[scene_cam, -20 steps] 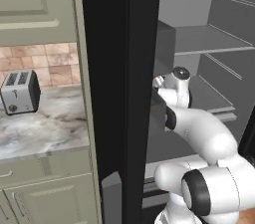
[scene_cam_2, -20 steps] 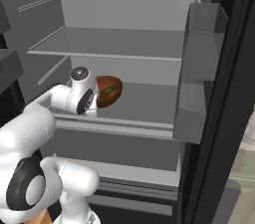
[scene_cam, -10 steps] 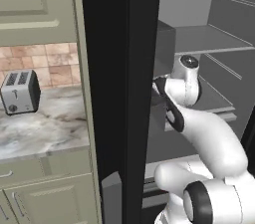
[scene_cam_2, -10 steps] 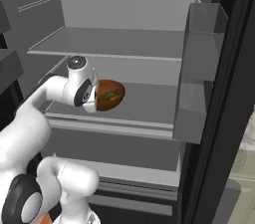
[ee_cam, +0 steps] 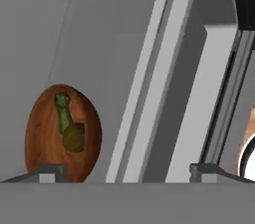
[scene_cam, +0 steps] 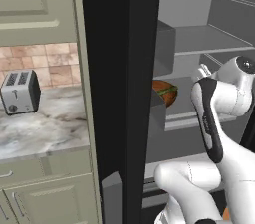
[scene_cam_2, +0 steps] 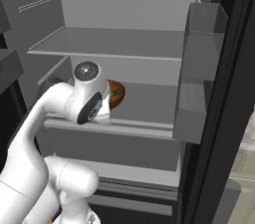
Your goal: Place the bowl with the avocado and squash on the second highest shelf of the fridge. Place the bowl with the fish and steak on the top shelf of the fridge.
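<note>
One bowl (ee_cam: 63, 133) w/ avocado (ee_cam: 73, 137) and squash (ee_cam: 63, 111) is sitting on the second highest shelf (scene_cam_2: 149, 102) of the fridge (scene_cam_2: 226, 93). We're finding the gripper (ee_cam: 127, 173) spread wide, holding nothing, beside it, apparently so it can clear.

The bowl (ee_cam: 62, 136) has a brown, wood-grained surface with a smooth, low-sheen finish. The avocado (ee_cam: 73, 137) is matt olive-green; the squash (ee_cam: 63, 111) is matt light green with a slightly uneven skin. The fridge (scene_cam_2: 209, 118) has a black, smooth frame and a flat, matt grey interior resembling plastic. The shelf (scene_cam_2: 144, 106) under the bowl is smooth matt grey. The door bin (scene_cam_2: 199, 68) looks like semi-translucent grey plastic. The toaster (scene_cam: 20, 92) appears as brushed metal with dark ends. The counter (scene_cam: 45, 131) is polished marbled stone. The cabinet fronts (scene_cam: 47, 188) are matt painted panels.
</note>
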Controlling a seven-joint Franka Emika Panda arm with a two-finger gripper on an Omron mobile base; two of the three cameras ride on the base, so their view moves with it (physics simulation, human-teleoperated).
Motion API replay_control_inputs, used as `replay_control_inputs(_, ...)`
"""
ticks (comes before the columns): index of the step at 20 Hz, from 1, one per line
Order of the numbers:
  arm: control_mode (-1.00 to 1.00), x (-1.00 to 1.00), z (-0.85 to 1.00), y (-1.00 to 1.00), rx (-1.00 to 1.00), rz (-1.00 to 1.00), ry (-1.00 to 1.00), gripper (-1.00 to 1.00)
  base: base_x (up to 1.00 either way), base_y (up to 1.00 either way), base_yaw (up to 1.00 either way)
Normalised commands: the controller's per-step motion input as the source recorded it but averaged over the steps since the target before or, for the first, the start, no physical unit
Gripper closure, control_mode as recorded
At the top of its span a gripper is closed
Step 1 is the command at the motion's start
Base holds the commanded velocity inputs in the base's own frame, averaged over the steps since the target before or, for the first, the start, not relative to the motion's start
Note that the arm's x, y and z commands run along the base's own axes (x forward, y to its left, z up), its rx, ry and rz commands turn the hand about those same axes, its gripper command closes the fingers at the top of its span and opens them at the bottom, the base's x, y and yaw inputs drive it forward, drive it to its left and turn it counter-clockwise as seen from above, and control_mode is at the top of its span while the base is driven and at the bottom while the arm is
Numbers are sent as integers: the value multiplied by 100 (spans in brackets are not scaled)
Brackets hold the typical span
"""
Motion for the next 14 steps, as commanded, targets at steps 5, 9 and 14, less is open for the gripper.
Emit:
replay_control_inputs(5,-100,-100,3,-9,-32,42,-6,-100,0,0,0)
replay_control_inputs(9,-100,-100,14,53,-48,16,-11,-100,0,0,0)
replay_control_inputs(14,-100,-27,6,25,-18,0,-6,-100,0,0,0)
